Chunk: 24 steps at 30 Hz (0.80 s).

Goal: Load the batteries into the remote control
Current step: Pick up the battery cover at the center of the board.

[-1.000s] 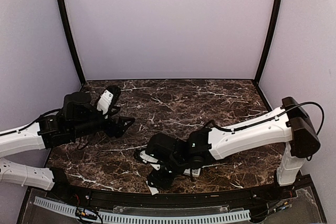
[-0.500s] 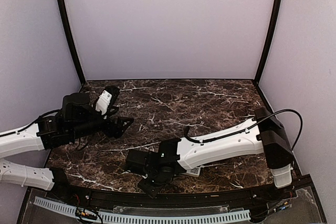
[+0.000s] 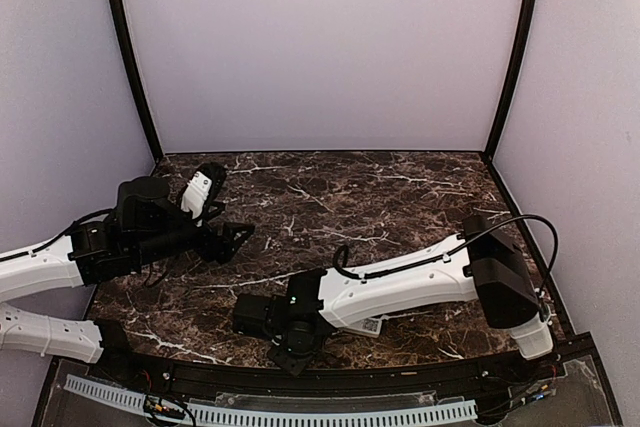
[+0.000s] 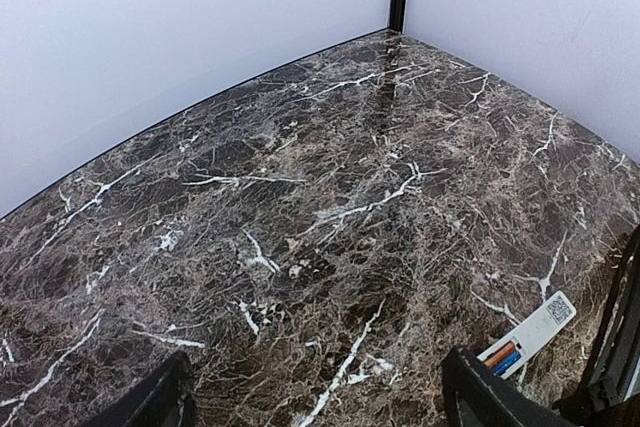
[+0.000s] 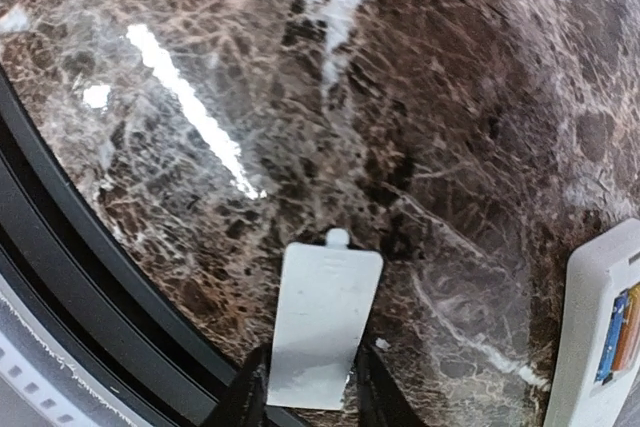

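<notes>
Right gripper (image 5: 308, 392), low over the dark marble table (image 4: 300, 197) near its front edge, clamps a small flat white plastic cover (image 5: 320, 322). Beside it lies the slim white remote control (image 5: 600, 332), back up, holding the orange and blue batteries (image 5: 622, 332). Left gripper (image 4: 315, 402) hovers with jaws apart, empty.

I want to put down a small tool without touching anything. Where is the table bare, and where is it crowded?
The marble table is bare across its middle and far part, up to the back walls. It is crowded at the near edge: the remote control with its batteries, the white cover at the right gripper.
</notes>
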Tool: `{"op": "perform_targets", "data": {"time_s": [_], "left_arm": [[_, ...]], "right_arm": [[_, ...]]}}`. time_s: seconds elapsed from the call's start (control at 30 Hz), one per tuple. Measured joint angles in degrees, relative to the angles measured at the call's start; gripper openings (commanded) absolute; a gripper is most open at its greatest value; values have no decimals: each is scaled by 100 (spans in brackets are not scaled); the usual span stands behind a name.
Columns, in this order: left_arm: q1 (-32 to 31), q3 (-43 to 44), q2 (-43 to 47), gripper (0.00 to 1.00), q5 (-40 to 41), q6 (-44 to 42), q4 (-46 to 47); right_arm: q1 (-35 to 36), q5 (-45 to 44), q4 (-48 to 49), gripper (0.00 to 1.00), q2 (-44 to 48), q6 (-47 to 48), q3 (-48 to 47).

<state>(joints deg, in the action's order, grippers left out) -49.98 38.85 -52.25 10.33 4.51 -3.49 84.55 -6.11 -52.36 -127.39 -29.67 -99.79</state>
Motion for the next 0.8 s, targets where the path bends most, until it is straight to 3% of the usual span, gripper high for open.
{"op": "perform_targets", "data": {"time_s": [0.2, 0.8], "left_arm": [[0, 0, 0, 85, -11, -13, 0], [0, 0, -96, 85, -48, -85, 0]], "right_arm": [[-87, -22, -83, 13, 15, 83, 33], [-160, 437, 422, 9, 935, 927, 1443]]}}
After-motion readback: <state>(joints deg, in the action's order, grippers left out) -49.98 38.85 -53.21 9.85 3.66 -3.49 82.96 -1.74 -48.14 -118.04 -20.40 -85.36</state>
